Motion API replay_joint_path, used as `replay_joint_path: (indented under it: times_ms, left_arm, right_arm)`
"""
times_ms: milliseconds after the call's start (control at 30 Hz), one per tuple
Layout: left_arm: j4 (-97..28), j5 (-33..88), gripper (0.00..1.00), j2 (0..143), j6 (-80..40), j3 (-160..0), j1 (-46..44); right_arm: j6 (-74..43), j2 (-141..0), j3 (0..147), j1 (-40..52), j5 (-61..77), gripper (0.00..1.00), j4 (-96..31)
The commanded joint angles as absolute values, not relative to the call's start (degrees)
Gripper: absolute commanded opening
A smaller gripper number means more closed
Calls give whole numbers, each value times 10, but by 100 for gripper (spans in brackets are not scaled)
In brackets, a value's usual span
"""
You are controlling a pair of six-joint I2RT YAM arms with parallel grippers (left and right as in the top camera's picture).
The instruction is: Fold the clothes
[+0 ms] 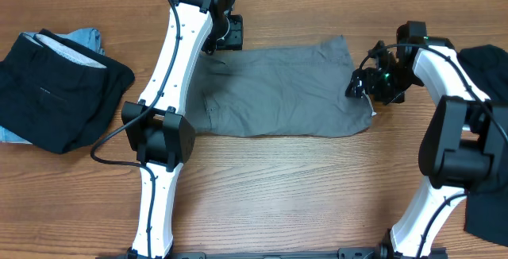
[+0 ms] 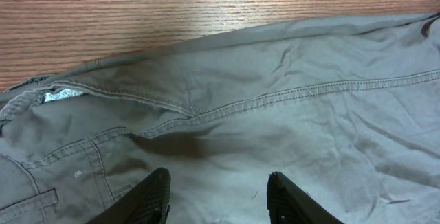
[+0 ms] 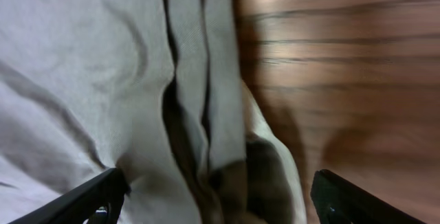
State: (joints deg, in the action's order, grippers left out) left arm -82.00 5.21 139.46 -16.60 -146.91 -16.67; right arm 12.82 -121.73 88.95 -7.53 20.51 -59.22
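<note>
A medium-grey garment (image 1: 278, 92) lies folded flat in the middle of the table. My left gripper (image 1: 226, 35) hovers near its far edge, left of the middle. In the left wrist view its fingers (image 2: 155, 196) stand apart above the seamed grey fabric (image 2: 275, 114), holding nothing; a small white label (image 2: 62, 95) peeks from the waistband. My right gripper (image 1: 363, 84) is at the garment's right edge. The right gripper (image 3: 220, 183) is open wide, its fingers (image 3: 96, 196) straddling the layered folded edge (image 3: 206, 114) without gripping it.
A pile of black clothes (image 1: 55, 92) with a light-blue one (image 1: 89, 36) under it lies at the left. More black fabric (image 1: 486, 68) sits at the right edge behind the right arm. Bare wooden table (image 1: 302, 187) lies in front of the garment.
</note>
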Motion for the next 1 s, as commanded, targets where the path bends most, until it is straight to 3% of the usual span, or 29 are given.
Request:
replay_joint_path:
  times_ms: [0, 367, 533, 600, 633, 967]
  left_arm:
    - [-818, 58, 49, 1394, -170, -1463, -174]
    - [-798, 55, 48, 1394, -181, -1440, -206]
    - [-757, 62, 26, 1394, -199, -1371, -213]
    - [-740, 72, 18, 1394, -200, -1353, -216]
    - [-736, 71, 17, 1394, -200, -1350, -219]
    - [-712, 70, 18, 1394, -200, -1342, -240]
  right_arm:
    - [228, -1242, 900, -84, 312, 89, -591]
    - [290, -1282, 900, -84, 382, 89, -610]
    - [292, -1300, 891, -84, 393, 79, -601]
    - [320, -1303, 888, -84, 426, 67, -604]
    - [320, -1303, 884, -84, 439, 65, -601]
    - [320, -1303, 846, -84, 492, 63, -545]
